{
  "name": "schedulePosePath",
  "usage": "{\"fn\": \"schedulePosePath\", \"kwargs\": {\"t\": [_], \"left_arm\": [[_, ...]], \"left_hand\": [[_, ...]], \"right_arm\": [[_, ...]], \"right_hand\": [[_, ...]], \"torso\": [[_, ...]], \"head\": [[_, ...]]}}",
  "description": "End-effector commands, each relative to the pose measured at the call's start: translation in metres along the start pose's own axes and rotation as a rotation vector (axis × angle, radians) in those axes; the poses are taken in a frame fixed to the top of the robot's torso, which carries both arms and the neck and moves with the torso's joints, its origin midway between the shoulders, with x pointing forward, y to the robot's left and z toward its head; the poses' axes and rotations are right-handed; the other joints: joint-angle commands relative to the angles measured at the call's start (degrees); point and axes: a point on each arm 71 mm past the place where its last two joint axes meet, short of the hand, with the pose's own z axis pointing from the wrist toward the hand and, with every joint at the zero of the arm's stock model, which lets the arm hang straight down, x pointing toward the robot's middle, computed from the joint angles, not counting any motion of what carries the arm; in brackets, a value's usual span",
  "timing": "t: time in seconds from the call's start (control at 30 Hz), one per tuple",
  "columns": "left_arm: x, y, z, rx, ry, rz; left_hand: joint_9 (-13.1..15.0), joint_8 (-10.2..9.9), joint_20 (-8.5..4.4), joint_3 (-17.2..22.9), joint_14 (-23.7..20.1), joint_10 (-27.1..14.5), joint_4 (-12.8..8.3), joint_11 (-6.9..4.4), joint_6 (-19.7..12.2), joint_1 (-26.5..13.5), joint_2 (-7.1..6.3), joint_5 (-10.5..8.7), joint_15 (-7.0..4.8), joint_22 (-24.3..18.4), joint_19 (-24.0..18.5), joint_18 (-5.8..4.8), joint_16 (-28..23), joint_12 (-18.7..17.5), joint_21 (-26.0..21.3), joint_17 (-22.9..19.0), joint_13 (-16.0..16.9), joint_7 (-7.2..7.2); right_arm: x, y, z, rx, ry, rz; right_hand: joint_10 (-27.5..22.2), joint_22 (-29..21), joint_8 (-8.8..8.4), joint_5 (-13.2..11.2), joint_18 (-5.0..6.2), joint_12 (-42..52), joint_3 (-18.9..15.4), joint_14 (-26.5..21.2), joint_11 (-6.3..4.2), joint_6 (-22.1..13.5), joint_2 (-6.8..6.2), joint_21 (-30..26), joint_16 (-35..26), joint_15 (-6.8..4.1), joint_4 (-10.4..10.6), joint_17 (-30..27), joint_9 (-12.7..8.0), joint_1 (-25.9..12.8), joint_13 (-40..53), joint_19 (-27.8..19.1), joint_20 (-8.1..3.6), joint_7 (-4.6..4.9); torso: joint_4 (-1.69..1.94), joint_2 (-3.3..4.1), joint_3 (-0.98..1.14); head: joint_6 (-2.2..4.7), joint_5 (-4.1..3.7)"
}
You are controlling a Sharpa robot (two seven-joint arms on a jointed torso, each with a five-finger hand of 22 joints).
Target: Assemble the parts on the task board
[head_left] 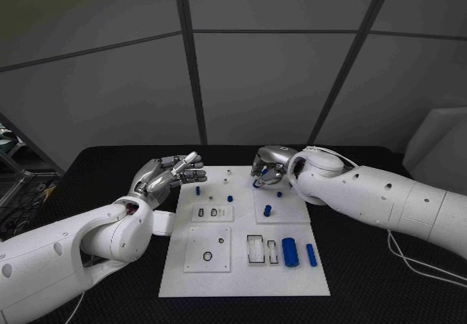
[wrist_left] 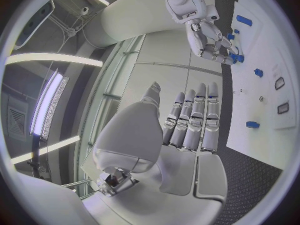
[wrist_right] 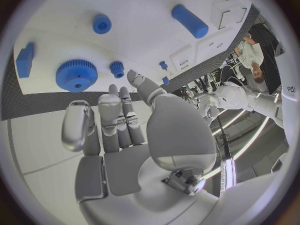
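Both robot hands above task board (head_left: 243,283)

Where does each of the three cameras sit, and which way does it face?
Head view: on the robot's head, looking down at the task board; both arms show.
Left wrist view: behind the left hand, facing along its straight fingers past the board's edge.
Right wrist view: behind the right hand, facing down onto a blue gear.
Shared: all three show the board.
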Motion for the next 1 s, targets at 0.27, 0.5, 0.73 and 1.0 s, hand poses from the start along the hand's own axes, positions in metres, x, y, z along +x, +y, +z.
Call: {"fn": "schedulePosePath", "kwargs": {"t": [0.27, 0.5, 0.73, 1.0], "left_arm": [[0.0006, -0.0024, -0.0001, 0.005, 0.019, 0.001], [-0.0007, -0.0023, 0.0000, 0.003, 0.017, 0.001], [-0.0014, -0.0022, 0.0003, 0.003, 0.016, 0.002], [-0.0018, -0.0028, 0.0002, 0.003, 0.017, 0.002]], "left_hand": [[-0.08, -0.28, -0.10, -0.19, 0.24, 0.36, -0.15, 0.09, 0.34, 0.07, -0.02, -0.20, 0.17, -0.09, 0.38, -0.72, -0.10, -0.34, 0.04, -0.07, -0.07, -0.05], [-0.08, -0.28, -0.10, -0.19, 0.24, 0.36, -0.15, 0.09, 0.34, 0.07, -0.02, -0.20, 0.17, -0.09, 0.38, -0.72, -0.10, -0.34, 0.04, -0.07, -0.07, -0.05], [-0.13, -0.40, -0.09, -0.27, 0.24, 0.35, -0.20, 0.12, 0.29, 0.03, -0.02, -0.22, 0.19, -0.13, 0.42, -0.72, -0.24, -0.50, 0.03, -0.09, -0.07, -0.03], [-0.13, -0.40, -0.09, -0.27, 0.24, 0.35, -0.20, 0.12, 0.29, 0.03, -0.02, -0.22, 0.19, -0.13, 0.42, -0.72, -0.24, -0.50, 0.03, -0.09, -0.07, -0.03]], "right_arm": [[0.0018, -0.0023, 0.0027, 0.019, 0.040, -0.031], [0.0021, -0.0038, 0.0025, 0.026, 0.044, -0.045], [0.0035, -0.0009, 0.0039, 0.017, 0.059, -0.050], [0.0047, 0.0024, 0.0056, 0.007, 0.067, -0.049]], "right_hand": [[0.24, 0.81, -0.02, -0.03, -0.46, -0.23, 0.40, 0.97, 0.06, -0.05, 0.86, 0.75, 1.04, 0.40, 0.22, 0.86, 0.02, 0.14, 0.07, 0.58, -0.04, -0.16], [0.28, 1.08, 0.02, 0.03, -0.50, -0.24, 0.59, 0.91, 0.05, 0.12, 0.98, 0.93, 1.50, 0.41, 0.24, 1.24, 0.05, 0.13, 0.05, 0.66, -0.04, -0.19], [0.96, 2.44, 0.10, 0.08, -0.73, -0.12, 1.09, 0.91, -0.09, 0.56, 1.46, 1.66, 2.92, 0.32, 0.42, 2.64, 0.10, 0.05, 0.10, 1.23, -0.05, -0.35], [2.47, 4.20, 0.06, 0.08, -1.03, -0.06, 1.83, 0.88, -0.44, 1.04, 2.04, 2.59, 4.66, 0.13, 0.91, 4.23, 0.12, -0.38, 0.19, 1.96, -0.21, -0.57]], "torso": [[0.05, 0.37, 0.03], [0.09, 0.51, 0.01], [0.11, 0.63, -0.04], [0.18, 0.86, -0.05]], "head": [[-0.23, 0.00], [-0.29, -0.04], [-0.36, -0.16], [-0.53, -0.15]]}}
